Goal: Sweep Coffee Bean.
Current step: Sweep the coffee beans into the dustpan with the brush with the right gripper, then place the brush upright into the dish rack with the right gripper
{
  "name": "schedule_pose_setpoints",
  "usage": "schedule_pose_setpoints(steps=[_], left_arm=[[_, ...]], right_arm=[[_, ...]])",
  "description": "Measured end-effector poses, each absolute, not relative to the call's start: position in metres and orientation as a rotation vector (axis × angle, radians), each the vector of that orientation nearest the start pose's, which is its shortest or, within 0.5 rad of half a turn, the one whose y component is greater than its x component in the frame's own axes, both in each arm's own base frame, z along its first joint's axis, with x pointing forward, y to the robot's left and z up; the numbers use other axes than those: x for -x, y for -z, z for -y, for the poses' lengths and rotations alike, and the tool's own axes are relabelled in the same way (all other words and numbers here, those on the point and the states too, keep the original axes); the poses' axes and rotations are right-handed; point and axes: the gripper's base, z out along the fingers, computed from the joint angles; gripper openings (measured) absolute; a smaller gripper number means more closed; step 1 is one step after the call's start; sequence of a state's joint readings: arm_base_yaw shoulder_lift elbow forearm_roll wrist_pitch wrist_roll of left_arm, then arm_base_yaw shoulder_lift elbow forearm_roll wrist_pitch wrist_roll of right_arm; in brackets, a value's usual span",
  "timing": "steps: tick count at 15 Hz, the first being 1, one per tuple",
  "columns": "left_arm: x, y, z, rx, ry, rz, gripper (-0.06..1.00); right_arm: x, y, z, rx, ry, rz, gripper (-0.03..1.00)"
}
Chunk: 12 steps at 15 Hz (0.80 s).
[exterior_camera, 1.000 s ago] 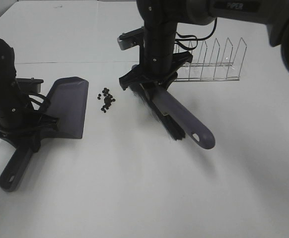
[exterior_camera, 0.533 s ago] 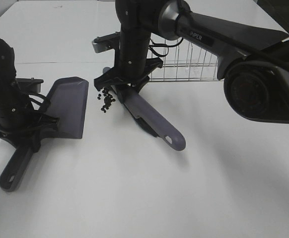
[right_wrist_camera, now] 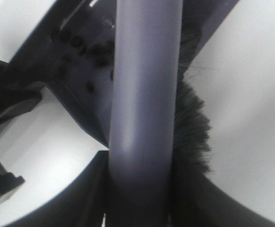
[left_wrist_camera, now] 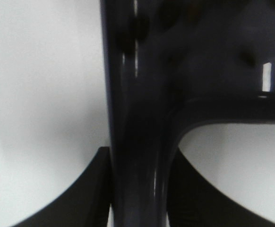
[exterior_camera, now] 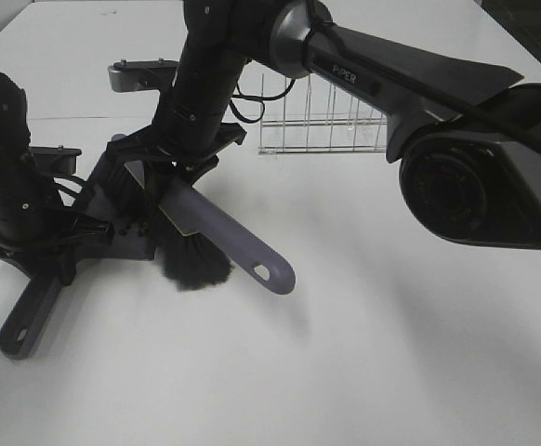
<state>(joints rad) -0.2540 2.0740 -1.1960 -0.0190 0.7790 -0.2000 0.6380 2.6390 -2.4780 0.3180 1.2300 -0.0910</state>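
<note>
My left gripper (exterior_camera: pixel 52 237) is shut on the handle of the grey dustpan (exterior_camera: pixel 122 223), which lies flat on the white table at the left. My right gripper (exterior_camera: pixel 173 158) is shut on the grey brush (exterior_camera: pixel 238 249) and reaches across, so the black bristles (exterior_camera: pixel 196 265) rest over the pan's mouth. In the right wrist view several coffee beans (right_wrist_camera: pixel 76 41) lie on the dustpan (right_wrist_camera: pixel 47 61) beside the brush handle (right_wrist_camera: pixel 144 94). The exterior view partly hides them behind the brush and arm. The left wrist view shows the pan handle (left_wrist_camera: pixel 137 142) close up and blurred.
A clear wire rack (exterior_camera: pixel 322 121) stands at the back of the table, behind the right arm. The brush's handle end (exterior_camera: pixel 270 274) points toward the front middle of the table.
The right arm has swept the brush leftward over the spot where the beans lay and onto the dustpan. The beans no longer show on the table. The left arm and dustpan stayed put.
</note>
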Motion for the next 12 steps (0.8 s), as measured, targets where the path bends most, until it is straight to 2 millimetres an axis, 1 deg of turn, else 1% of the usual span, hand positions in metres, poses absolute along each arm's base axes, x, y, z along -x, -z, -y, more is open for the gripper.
schedule_pose_setpoints(steps=[2,4,6,8,10,11,12], left_arm=[[-0.35,-0.098,0.092,-0.064,0.021,-3.143,0.27],[-0.35,-0.098,0.092,-0.064,0.021,-3.143,0.27],[-0.35,-0.098,0.092,-0.064,0.021,-3.143,0.27],[-0.35,-0.098,0.092,-0.064,0.021,-3.143,0.27],[-0.35,-0.098,0.092,-0.064,0.021,-3.143,0.27],[-0.35,-0.098,0.092,-0.064,0.021,-3.143,0.27],[-0.35,-0.098,0.092,-0.065,0.021,-3.143,0.27]], right_arm=[[-0.422,-0.16,-0.349,0.929,-0.602,-2.712,0.26],[-0.425,-0.176,-0.35,0.898,-0.6,-2.662,0.26],[-0.428,-0.186,-0.345,0.9,-0.519,-2.631,0.26],[-0.432,-0.199,-0.337,0.907,-0.381,-2.591,0.26],[-0.438,-0.224,-0.323,0.87,-0.242,-2.538,0.26],[-0.446,-0.251,-0.3,0.803,-0.198,-2.499,0.26],[-0.452,-0.263,-0.286,0.761,-0.195,-2.487,0.26]])
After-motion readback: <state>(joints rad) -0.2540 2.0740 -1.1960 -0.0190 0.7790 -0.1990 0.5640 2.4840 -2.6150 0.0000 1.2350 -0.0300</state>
